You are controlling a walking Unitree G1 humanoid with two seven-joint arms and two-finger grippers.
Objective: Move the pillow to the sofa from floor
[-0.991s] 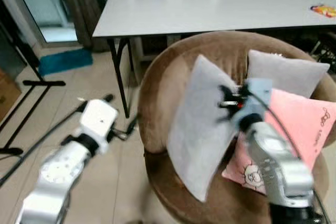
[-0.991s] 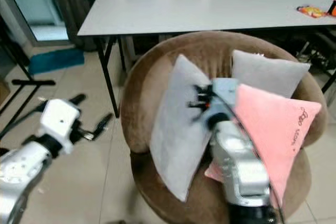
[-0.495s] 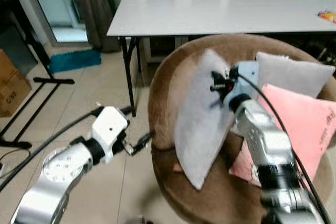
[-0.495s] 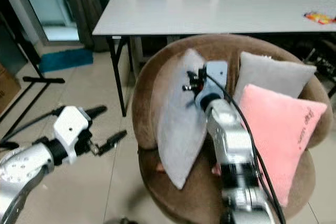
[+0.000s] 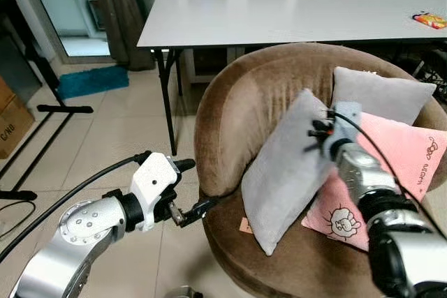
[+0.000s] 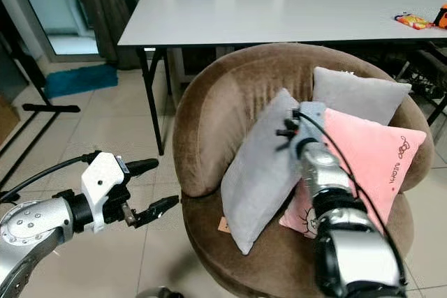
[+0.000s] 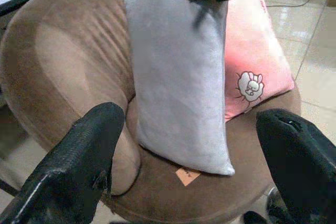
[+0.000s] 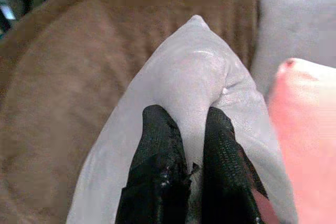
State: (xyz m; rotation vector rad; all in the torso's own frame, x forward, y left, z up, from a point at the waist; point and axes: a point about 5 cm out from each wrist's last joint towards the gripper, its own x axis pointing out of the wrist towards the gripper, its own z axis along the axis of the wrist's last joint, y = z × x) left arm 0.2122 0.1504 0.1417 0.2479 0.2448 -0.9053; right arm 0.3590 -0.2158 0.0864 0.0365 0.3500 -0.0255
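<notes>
Over the brown sofa [image 5: 237, 109], my right pincer [image 8: 186, 129] seemingly pinches the grey pillow [image 5: 283, 172]; left pincer [image 5: 192, 188] spread low beside the sofa's front edge.

White table [image 5: 293, 15] spans the upper frame, orange packet [image 5: 429, 19] at its right end; blue mat [image 5: 91, 80] and cardboard box [image 5: 12, 120] at left.

even, soft indoor light; head views sharp, right arm [image 5: 377, 200] slightly blurred; wrist views softer, fingers out of focus.
</notes>
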